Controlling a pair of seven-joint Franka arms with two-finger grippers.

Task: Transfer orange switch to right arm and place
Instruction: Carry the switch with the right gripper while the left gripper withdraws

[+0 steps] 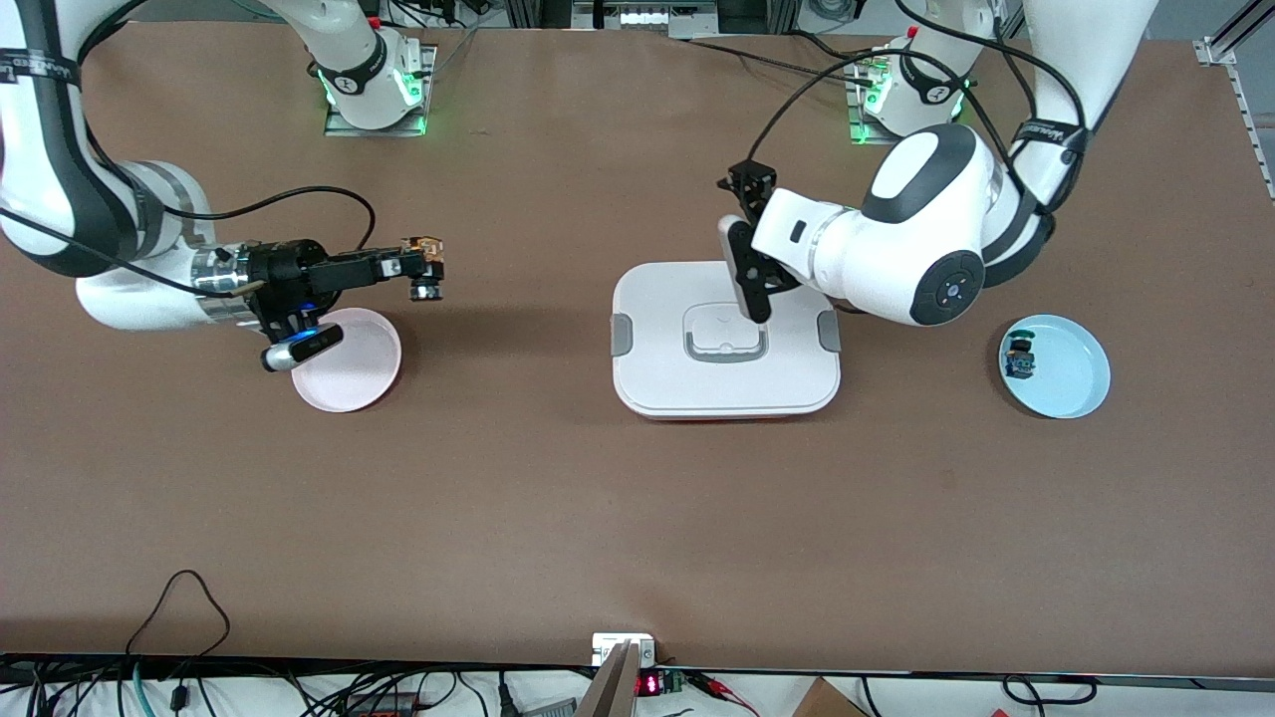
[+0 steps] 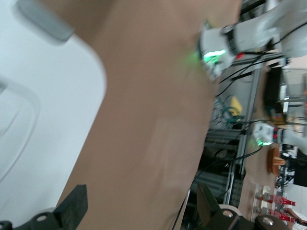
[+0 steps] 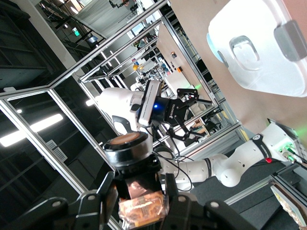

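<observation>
Orange cap, black body, tan metal parts: you have the orange switch (image 3: 136,179) pinched in the right gripper (image 1: 423,269), which hangs over bare table just beside the pink plate (image 1: 364,383), toward the right arm's end. In the right wrist view the fingers (image 3: 98,201) are clamped on the lower body and the tan terminals, with the round cap standing clear above them.

Treat it as a very light, rigid little part. I'd judge the risk is not weight but twisting: the body is short and the metal tabs look thin, so a pinch on them alone could let it pivot or bend a tab. Better to take it across the flat sides of the black body (the domed cap would probably slip between the pads). It should tolerate a short drop, yet being so small it may bounce or roll on its cap, so set it low onto the plate before you let go.

Your left gripper (image 1: 749,269) is spread wide and holds nothing; it is moving above the white lidded box (image 1: 725,388) in the middle of the table. On the blue plate (image 1: 1081,383), toward the left arm's end, lies the other small switch (image 1: 1019,358); leave it alone.
</observation>
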